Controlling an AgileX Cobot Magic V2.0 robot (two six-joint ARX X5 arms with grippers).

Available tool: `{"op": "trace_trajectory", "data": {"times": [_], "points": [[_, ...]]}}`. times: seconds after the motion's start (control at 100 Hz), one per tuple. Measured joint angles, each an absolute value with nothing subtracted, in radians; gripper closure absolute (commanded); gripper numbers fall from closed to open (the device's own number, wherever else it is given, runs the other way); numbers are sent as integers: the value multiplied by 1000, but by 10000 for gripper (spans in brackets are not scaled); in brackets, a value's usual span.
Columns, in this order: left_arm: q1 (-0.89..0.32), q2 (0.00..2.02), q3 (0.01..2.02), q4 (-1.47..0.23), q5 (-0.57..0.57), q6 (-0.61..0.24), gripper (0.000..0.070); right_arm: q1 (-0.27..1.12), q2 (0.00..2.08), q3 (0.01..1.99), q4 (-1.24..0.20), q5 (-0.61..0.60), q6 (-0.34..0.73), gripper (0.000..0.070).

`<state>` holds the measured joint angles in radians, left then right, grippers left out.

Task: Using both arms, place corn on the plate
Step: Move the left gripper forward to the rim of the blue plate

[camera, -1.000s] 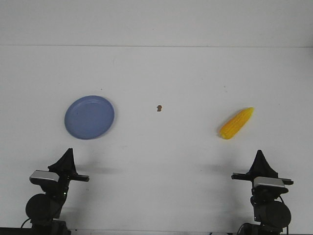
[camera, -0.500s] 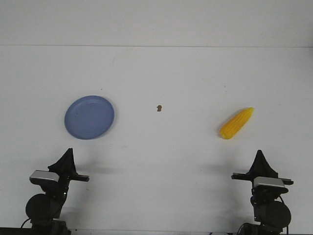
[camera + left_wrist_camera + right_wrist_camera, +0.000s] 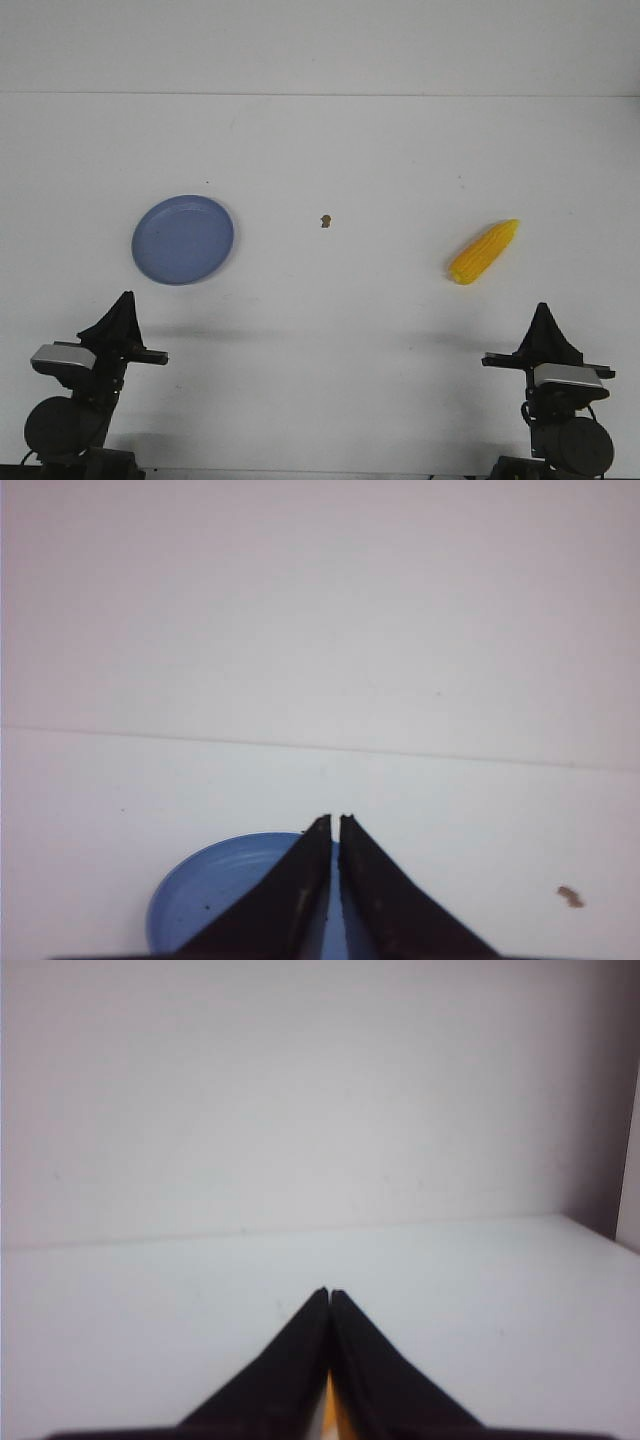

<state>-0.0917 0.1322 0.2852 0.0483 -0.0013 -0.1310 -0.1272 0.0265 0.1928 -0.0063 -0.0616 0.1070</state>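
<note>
From my station I see a plain white table [image 3: 330,330] filling most of the front view, matte and evenly lit. Near the table's middle sits a small brown speck [image 3: 325,221], some crumb-like bit; I can't make out what it is. The left wrist camera picks it up too [image 3: 570,896], again lying on the table surface. Behind the table's far edge rises a pale wall [image 3: 320,45], meeting the table along a thin straight line. Faint dark flecks dot the table around the speck.

No readable text, label, brand, number or sign anywhere in these views.
</note>
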Motion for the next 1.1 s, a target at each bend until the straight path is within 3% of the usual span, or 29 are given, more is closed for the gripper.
{"op": "trace_trajectory", "data": {"times": [0.22, 0.53, 0.72, 0.94, 0.98, 1.01, 1.1], "points": [[-92, 402, 595, -253, -1, -145, 688, -127, 178, 423, -254, -130, 131, 696], [-92, 730, 945, -524, -1, -144, 688, -127, 564, 780, -617, -139, 128, 696], [-92, 844, 978, -615, 3, -130, 688, -127, 728, 847, -654, -158, 127, 696], [-92, 873, 978, -609, 4, -122, 680, -127, 758, 847, -652, -162, 127, 693], [-92, 873, 978, -605, 4, -122, 654, -127, 758, 847, -651, -162, 127, 681], [-92, 873, 978, -604, 4, -122, 586, -127, 758, 847, -651, -162, 127, 649], [-92, 873, 978, -604, 4, -123, 367, -127, 758, 847, -651, -162, 127, 420]]}}
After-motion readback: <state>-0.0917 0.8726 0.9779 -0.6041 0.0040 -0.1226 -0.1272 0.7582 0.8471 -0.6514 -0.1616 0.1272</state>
